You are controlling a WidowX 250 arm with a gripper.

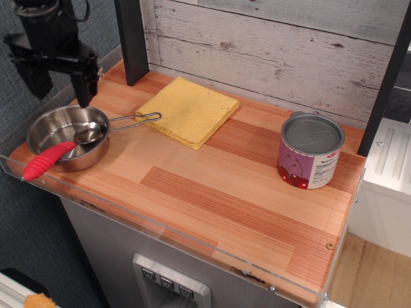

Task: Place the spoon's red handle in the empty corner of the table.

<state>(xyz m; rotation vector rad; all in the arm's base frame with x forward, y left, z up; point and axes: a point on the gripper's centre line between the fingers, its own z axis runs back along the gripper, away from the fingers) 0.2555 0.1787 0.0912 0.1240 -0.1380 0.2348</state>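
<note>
The spoon rests in a steel pan (56, 125) at the table's left end. Its shiny bowl (88, 135) lies inside the pan, and the ribbed red handle (48, 160) sticks out over the pan's near rim towards the front left edge. My black gripper (56, 85) hangs open above the far side of the pan, its two fingers spread wide with nothing between them. The front right corner (319, 256) of the striped wooden table carries a small dark screw mark (329, 245) and nothing else.
A yellow cloth (189, 110) lies at the back middle. A purple cherry can (309, 150) stands at the right. The pan's wire handle (136, 119) points towards the cloth. A dark post (131, 38) rises at the back left. A clear plastic rim (160, 224) edges the table.
</note>
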